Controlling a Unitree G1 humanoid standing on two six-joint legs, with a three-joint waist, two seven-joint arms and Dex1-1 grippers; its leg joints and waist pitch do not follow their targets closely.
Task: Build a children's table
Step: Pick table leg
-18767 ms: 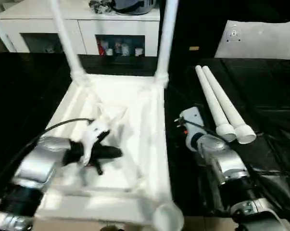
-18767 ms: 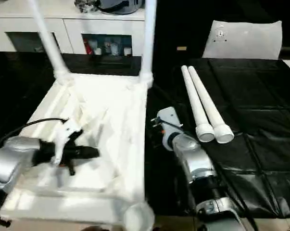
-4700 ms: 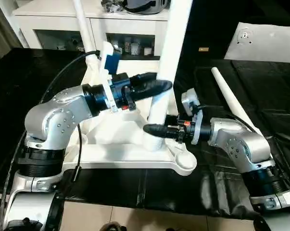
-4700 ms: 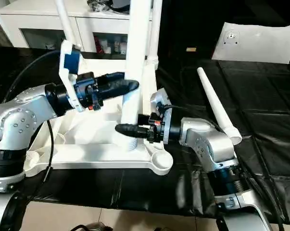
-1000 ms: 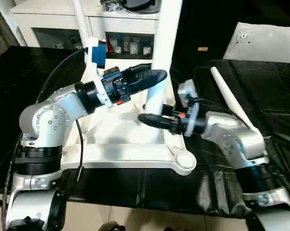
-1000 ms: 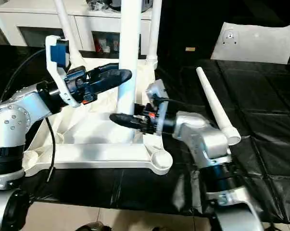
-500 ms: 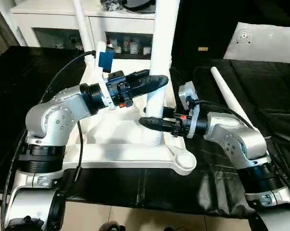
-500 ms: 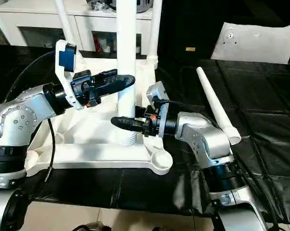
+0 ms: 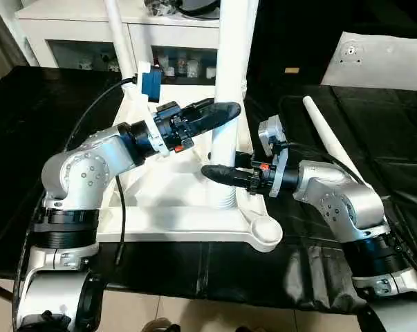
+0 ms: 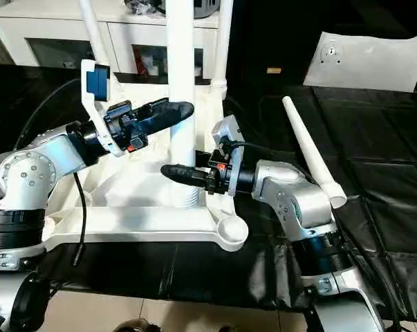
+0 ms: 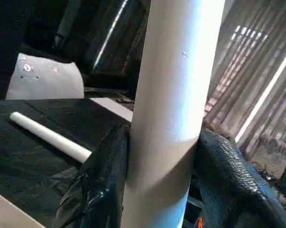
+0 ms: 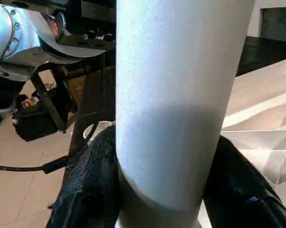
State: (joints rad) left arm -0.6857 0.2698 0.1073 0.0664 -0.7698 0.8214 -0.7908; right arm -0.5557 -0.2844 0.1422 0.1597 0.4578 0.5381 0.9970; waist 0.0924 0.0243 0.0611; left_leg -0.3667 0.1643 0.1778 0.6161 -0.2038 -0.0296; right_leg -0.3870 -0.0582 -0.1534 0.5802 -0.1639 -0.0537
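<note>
The white square tabletop (image 9: 173, 207) lies upside down on the black-covered work table (image 9: 374, 131), its ribbed underside facing up and an empty round corner socket (image 9: 265, 232) at the near right corner. A white tapered leg (image 9: 230, 104) is held upright in the air beside it, its ribbed foot hanging free above the tabletop near the front rim. The left gripper (image 9: 225, 113) clasps this leg partway up, its two black fingers (image 11: 105, 185) pressed against opposite sides of the tube. The right gripper (image 9: 218, 173) holds the same leg lower down, close above the foot, with its black fingers (image 12: 90, 185) likewise hugging both sides of the tube. Two more legs rise from the far corners: a far left leg (image 9: 117, 34) and a far right leg (image 10: 223, 41). A fourth loose leg (image 9: 330, 149) lies flat on the black cover to the right of the tabletop, apart from it, its wide end toward the robot. Behind the work table stands a white glass-door cabinet (image 9: 77, 28), and a white pillow-like pad (image 9: 381, 59) rests at the far right.
</note>
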